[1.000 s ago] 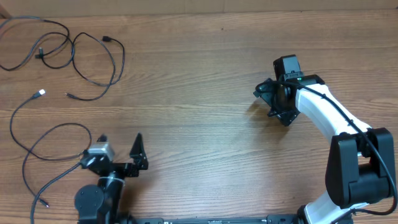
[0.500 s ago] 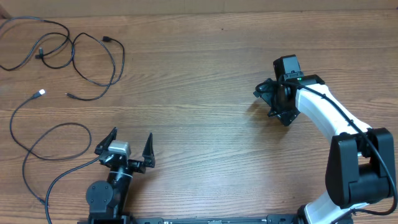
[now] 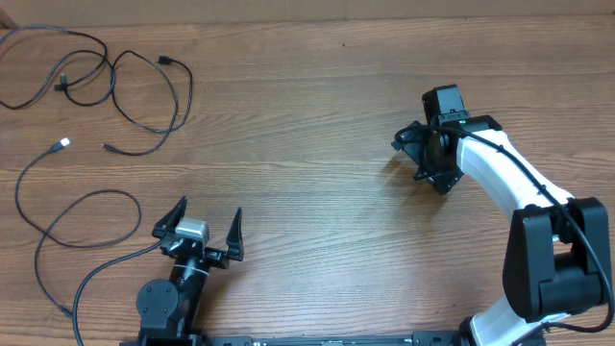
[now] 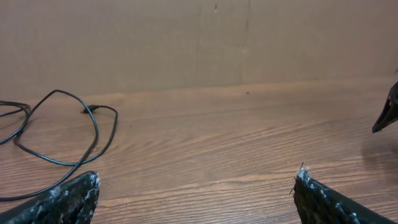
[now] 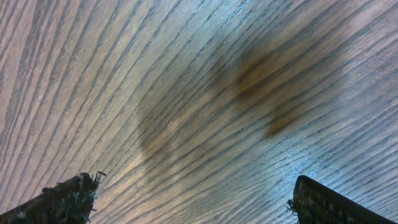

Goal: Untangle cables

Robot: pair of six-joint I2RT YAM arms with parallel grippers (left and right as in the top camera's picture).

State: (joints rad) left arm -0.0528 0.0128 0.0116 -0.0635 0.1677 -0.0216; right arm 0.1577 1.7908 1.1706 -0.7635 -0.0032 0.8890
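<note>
Several thin black cables lie at the table's far left in the overhead view. A tangle of loops (image 3: pixel 96 77) sits at the top left, with one small plug (image 3: pixel 163 61) at its right. A separate cable with a white USB plug (image 3: pixel 63 143) runs down in a big loop (image 3: pixel 86 216) to the front left. My left gripper (image 3: pixel 207 219) is open and empty near the front edge, right of that loop. In the left wrist view (image 4: pixel 196 186) a cable loop (image 4: pixel 93 134) lies ahead to the left. My right gripper (image 3: pixel 408 159) is open and empty, far right of the cables; the right wrist view (image 5: pixel 193 193) shows only wood.
The wooden table (image 3: pixel 307 115) is backed by a cardboard wall (image 4: pixel 199 37). A finger of the right gripper (image 4: pixel 385 112) shows at the right edge of the left wrist view.
My left gripper has shifted a little to the right and turned toward the far side, staying open. The right arm and the cables have not moved.
</note>
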